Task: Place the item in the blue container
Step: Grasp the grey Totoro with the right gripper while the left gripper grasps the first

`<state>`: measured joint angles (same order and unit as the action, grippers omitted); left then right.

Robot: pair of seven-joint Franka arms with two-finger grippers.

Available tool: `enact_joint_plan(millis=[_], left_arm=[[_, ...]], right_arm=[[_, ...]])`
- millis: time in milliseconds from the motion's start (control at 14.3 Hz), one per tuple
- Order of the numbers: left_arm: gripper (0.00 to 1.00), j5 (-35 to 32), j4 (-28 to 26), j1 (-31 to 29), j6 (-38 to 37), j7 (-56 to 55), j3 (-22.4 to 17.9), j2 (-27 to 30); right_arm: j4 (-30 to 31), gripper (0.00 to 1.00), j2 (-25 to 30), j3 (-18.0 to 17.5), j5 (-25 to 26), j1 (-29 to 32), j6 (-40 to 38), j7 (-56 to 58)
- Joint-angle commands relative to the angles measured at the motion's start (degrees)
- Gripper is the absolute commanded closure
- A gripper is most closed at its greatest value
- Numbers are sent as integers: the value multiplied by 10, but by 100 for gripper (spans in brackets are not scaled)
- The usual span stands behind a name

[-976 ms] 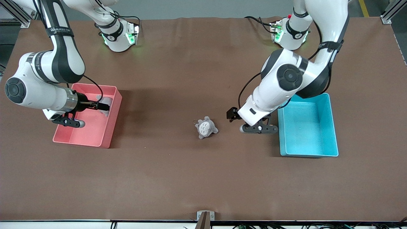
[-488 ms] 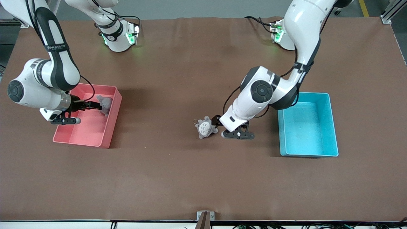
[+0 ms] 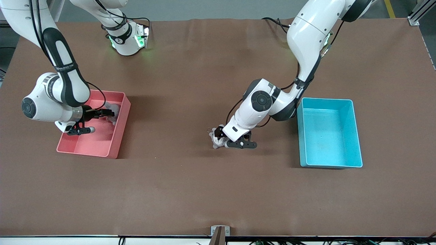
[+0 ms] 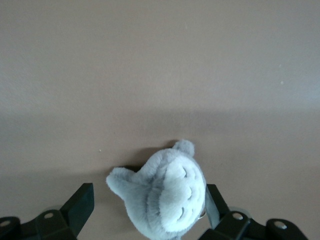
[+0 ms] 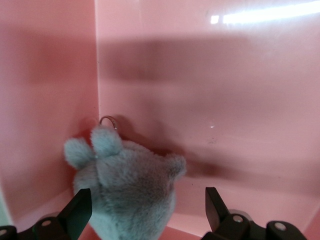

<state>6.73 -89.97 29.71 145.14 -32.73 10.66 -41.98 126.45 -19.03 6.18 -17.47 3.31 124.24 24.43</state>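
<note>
Status, as I read it: nothing delivered; blue container sits empty at the left arm's end of the table.

Item: grey plush toy on the table mid-way between the bins.

Left gripper: fingers spread wide either side of the toy, not yet closed. Grasp, lift and carry remain.

Right gripper: open over a second plush in the pink bin.

Change: a second ago the left gripper stood beside the blue container; it has since crossed to the toy.

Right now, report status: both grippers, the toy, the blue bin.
Left gripper open, straddling grey plush toy on table. Right gripper open around second plush in pink bin. Blue container empty, path unobstructed.
</note>
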Motion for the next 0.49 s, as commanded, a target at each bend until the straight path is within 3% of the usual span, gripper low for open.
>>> enact_joint_plan(millis=[0,418], left_arm=[[2,11,8,10,4,-7,-4,-6],[2,10,17,20,4,-8,-4,-36]], right_arm=[[19,0,0,-11,-41,13,0,19],[20,0,-20,-11,-44,13,-9,19]])
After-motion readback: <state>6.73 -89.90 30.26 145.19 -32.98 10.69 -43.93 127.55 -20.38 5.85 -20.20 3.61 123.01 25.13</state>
